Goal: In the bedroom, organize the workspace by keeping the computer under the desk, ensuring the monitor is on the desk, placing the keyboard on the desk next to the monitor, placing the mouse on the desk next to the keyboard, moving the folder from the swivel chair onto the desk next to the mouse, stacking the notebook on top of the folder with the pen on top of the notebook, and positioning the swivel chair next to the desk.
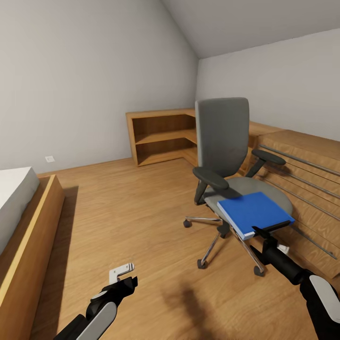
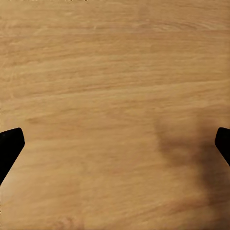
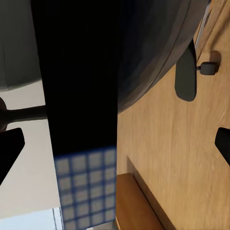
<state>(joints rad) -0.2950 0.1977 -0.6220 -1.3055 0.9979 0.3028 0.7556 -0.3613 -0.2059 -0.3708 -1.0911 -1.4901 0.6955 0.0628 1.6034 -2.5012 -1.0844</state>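
The grey swivel chair (image 1: 222, 141) stands on the wooden floor at right of centre. A bright blue folder (image 1: 252, 212) lies flat on its seat and juts over the front edge. My right gripper (image 1: 271, 233) is at the folder's near corner, one finger above it and one below. In the right wrist view the folder (image 3: 76, 96) runs as a dark band between the wide-apart fingertips of the open right gripper (image 3: 115, 148), with the chair seat (image 3: 158, 48) behind. My left gripper (image 1: 123, 283) hangs low over bare floor, open and empty (image 2: 115, 143).
A wooden chest with long bar handles (image 1: 307, 179) stands close behind the chair at the right. A low wooden corner shelf (image 1: 160, 137) lines the far wall. A bed in a wooden frame (image 1: 28, 222) runs along the left. Open floor lies between them.
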